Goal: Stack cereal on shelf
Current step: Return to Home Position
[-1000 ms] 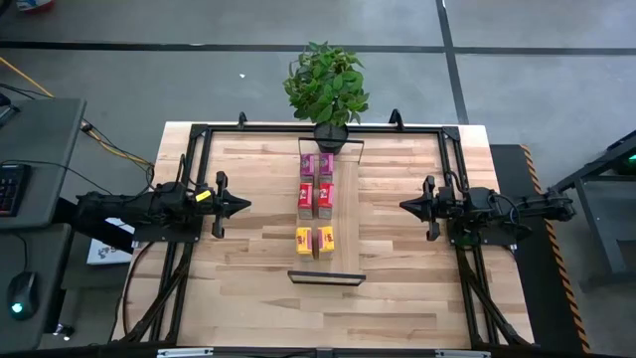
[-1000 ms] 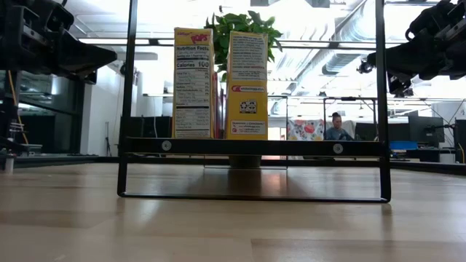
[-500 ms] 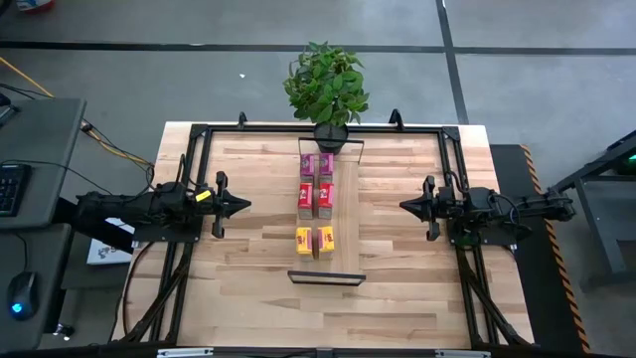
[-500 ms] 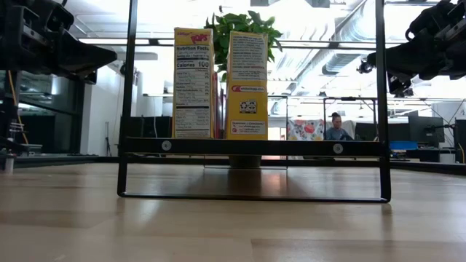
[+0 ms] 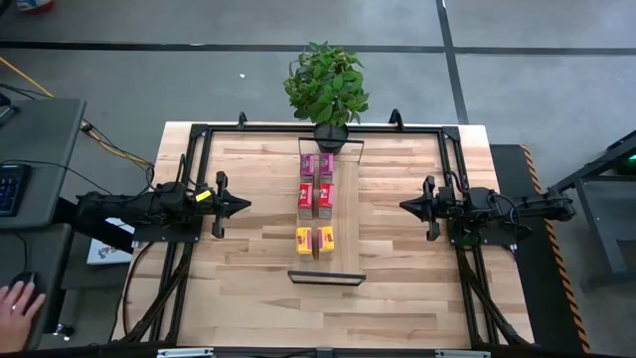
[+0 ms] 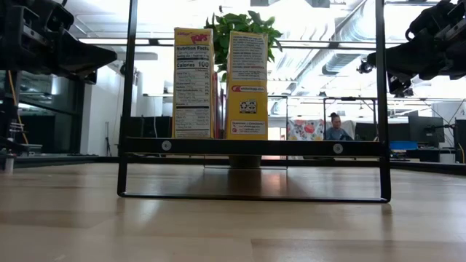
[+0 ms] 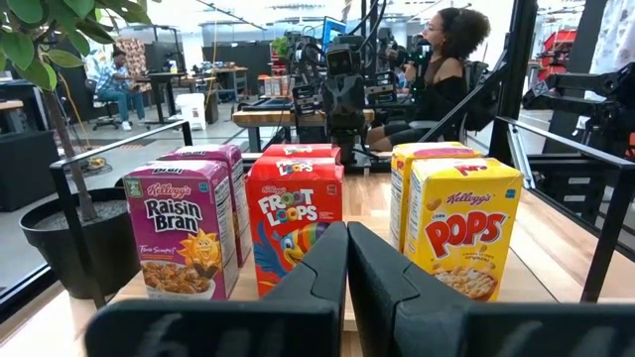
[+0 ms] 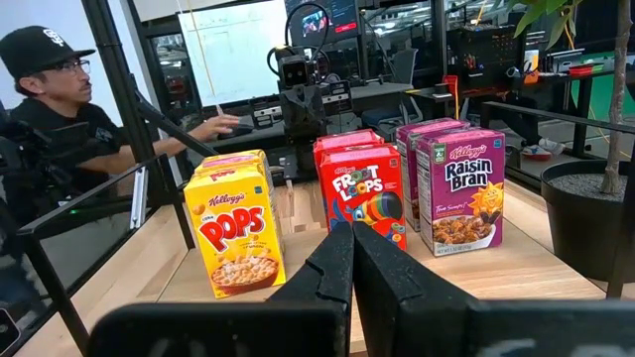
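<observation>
- We reckon the stacking itself is done: all six boxes of cereal stand upright on the shelf, in three neat pairs
- Red pair sits straight ahead of both hands, midway between them; the pink pair is just beside it on the plant side and the yellow pair on the other side
- Left hand is pinched shut with nothing in it, fingers pointing at the boxes, well apart from the shelf
- Right hand mirrors it from the opposite side, also closed up and carrying nothing
- What's left, as we judge it, is only parking the arms, and they already look pulled back
- Other stuff: a potted plant just past the shelf's far end, beyond the pink pair, and the worktop has a black frame round it
- A person's hand shows off the worktop behind the left arm, and a seated person is out that way too
- Nothing sits between either hand and the boxes, so we see nothing blocking them
</observation>
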